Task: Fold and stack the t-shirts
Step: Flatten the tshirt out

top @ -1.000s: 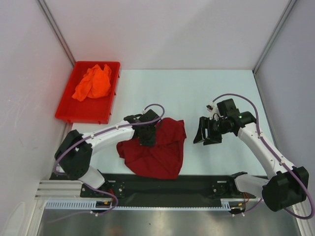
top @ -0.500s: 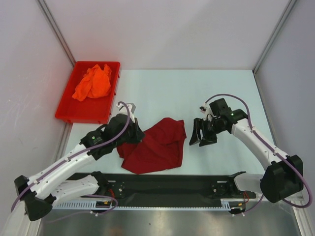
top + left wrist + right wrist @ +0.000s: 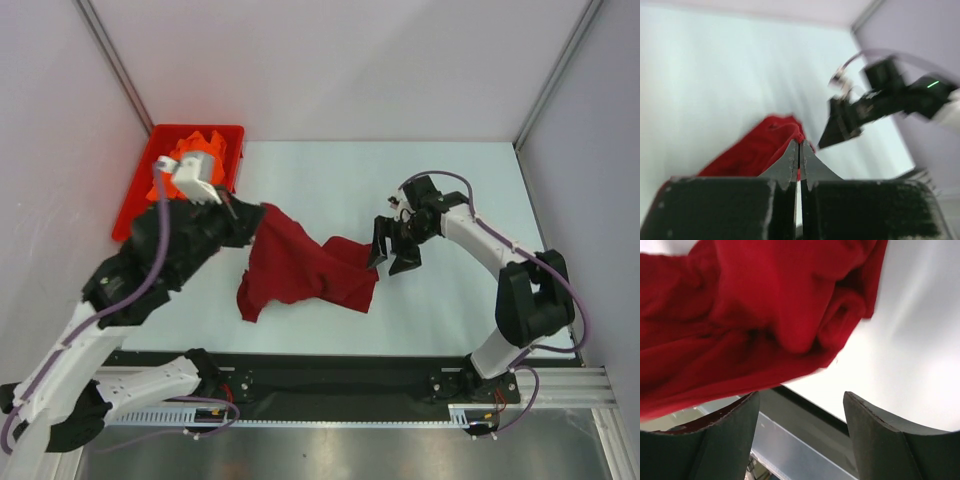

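Note:
The dark red t-shirt hangs stretched from my raised left gripper down to the white table. In the left wrist view the left gripper is shut on a fold of the dark red t-shirt. My right gripper is open, right at the shirt's right edge and touching nothing. In the right wrist view the right gripper stands wide open just below the bunched dark red t-shirt. The orange t-shirt lies crumpled in the red bin, partly hidden by my left arm.
The red plastic bin stands at the back left of the white table. Grey walls close in on the left, back and right. A black rail runs along the near edge.
My left gripper has lifted up and to the back left with the dark red shirt, stretching it off the table. My right gripper has moved left to the shirt's right edge.

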You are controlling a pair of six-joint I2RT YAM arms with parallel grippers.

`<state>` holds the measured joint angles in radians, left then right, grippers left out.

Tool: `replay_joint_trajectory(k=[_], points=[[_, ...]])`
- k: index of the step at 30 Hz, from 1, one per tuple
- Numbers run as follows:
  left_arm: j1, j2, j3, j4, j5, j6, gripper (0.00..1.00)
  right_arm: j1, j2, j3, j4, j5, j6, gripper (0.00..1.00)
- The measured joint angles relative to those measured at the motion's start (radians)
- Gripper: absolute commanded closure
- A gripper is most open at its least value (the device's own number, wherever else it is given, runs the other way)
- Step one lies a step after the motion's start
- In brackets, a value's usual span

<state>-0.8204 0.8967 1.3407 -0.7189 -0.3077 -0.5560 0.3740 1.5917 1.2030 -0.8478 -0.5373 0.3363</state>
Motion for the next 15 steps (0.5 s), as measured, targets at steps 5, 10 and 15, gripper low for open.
replay_joint_trajectory(k=[5,10,15], points=[[0.000,0.020,0.305,-0.044,-0.070,0.065,1.00,-0.016,0.074,0.042,0.013,0.015,0.011,0.24],[0.000,0.042,0.538,-0.060,-0.084,0.133,1.00,-0.031,0.074,0.056,0.036,0.014,0.032,0.25],[0.000,0.089,0.709,-0.076,-0.098,0.184,1.00,-0.027,0.074,0.069,0.080,-0.031,0.046,0.28]])
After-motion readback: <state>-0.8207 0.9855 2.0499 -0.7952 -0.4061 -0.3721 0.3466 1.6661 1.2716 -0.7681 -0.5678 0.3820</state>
